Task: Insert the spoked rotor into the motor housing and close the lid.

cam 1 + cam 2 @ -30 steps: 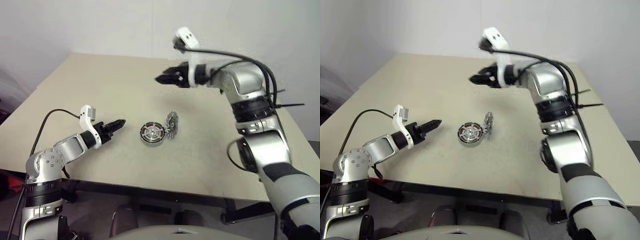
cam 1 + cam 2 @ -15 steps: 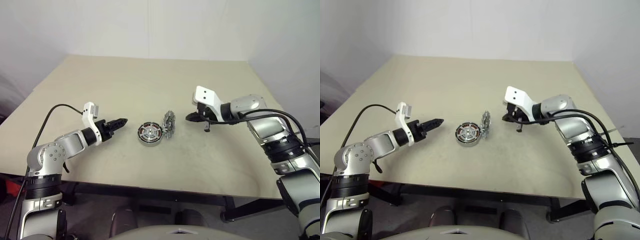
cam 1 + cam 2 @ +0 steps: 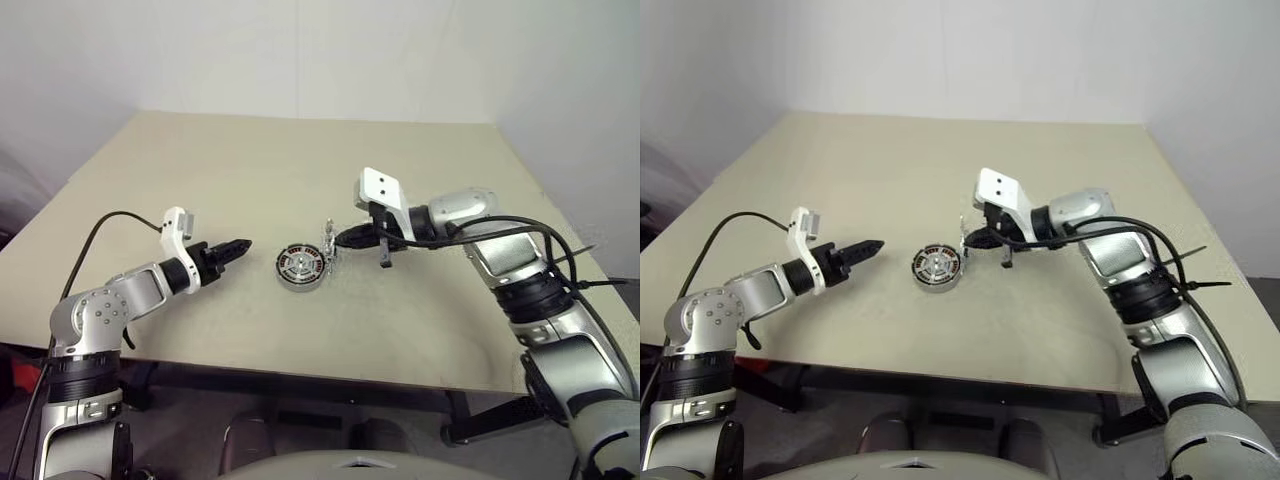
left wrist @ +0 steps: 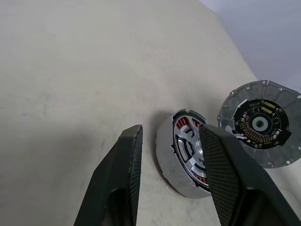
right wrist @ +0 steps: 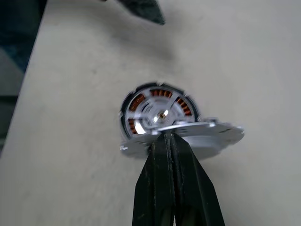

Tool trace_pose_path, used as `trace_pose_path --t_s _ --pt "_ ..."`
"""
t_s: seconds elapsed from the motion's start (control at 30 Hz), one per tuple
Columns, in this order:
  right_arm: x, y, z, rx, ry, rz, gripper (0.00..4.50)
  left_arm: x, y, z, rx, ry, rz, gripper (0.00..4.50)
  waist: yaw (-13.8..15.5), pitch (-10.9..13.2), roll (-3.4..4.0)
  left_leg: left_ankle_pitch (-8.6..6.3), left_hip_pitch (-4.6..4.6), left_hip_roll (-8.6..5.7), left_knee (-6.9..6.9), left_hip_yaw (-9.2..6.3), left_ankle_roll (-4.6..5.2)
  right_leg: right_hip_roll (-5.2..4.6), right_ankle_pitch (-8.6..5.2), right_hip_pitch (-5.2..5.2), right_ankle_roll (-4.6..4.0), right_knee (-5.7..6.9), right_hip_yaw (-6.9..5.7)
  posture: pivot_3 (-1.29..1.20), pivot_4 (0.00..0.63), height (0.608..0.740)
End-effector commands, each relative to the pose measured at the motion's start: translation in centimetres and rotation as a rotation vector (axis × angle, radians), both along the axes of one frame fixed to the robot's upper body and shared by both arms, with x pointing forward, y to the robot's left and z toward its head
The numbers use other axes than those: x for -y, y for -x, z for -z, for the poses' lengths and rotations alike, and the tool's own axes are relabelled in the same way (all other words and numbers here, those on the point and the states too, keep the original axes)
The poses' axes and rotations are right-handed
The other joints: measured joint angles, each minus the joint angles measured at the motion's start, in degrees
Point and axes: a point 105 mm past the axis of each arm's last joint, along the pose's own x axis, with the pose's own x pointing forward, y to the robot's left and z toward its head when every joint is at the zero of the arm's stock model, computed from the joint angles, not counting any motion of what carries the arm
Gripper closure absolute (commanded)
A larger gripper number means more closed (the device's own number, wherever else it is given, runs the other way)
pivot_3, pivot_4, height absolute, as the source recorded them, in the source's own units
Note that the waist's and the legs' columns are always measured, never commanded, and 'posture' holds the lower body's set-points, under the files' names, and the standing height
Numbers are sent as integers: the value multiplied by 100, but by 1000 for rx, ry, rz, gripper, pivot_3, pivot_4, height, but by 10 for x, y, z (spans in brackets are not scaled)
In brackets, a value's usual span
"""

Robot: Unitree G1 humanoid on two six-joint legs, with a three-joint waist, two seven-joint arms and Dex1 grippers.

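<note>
- Table (image 3: 200, 170): beige top; its back edge runs across the upper part of the head views, its front edge crosses the lower third. Broad bare surface lies behind, left and right of the parts.
- Motor housing (image 3: 303, 268): flat at frame centre, well clear of every table edge. The spoked rotor (image 5: 157, 115) sits inside it, ringed by copper windings.
- Lid (image 4: 261, 123): tilted on edge, leaning at the housing's right side, circuit face toward the left wrist camera.
- Right gripper (image 3: 343, 240): fingers pressed together, tips at the lid's raised rim; actual contact cannot be confirmed.
- Left gripper (image 3: 243, 244): fingers parted, holding nothing, left of the housing with open table between.
</note>
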Motion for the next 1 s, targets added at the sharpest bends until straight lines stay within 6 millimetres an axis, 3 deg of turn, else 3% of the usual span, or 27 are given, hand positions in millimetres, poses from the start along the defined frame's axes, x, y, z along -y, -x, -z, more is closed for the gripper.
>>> trace_pose_path --t_s 0.03,0.5,0.8,1.0 --pt "-10 -7 -9 30 -17 13 4464 -1 1 -13 52 -4 -7 2486 2 0 1 0 -1 0 0 0 0 -1 0 0 0 2 -1 0 0 740" --pt "-49 -7 11 -65 -87 52 4464 -12 0 -15 54 -15 -63 2486 -6 0 0 8 2 -1 0 -1 -13 -1 -2 -2 -2 9 0 0 0 740" --pt "-80 -6 40 -196 -165 116 4464 -19 -3 -19 62 -26 -90 2486 -15 0 0 8 2 0 -3 -1 -14 0 -3 -7 -2 9 0 0 0 740" --pt "-82 -4 59 -245 -140 137 4464 -27 -4 -22 70 -36 -114 2486 -8 1 -1 9 4 -1 -3 -2 -16 -2 -3 -14 -3 5 -1 0 0 740"
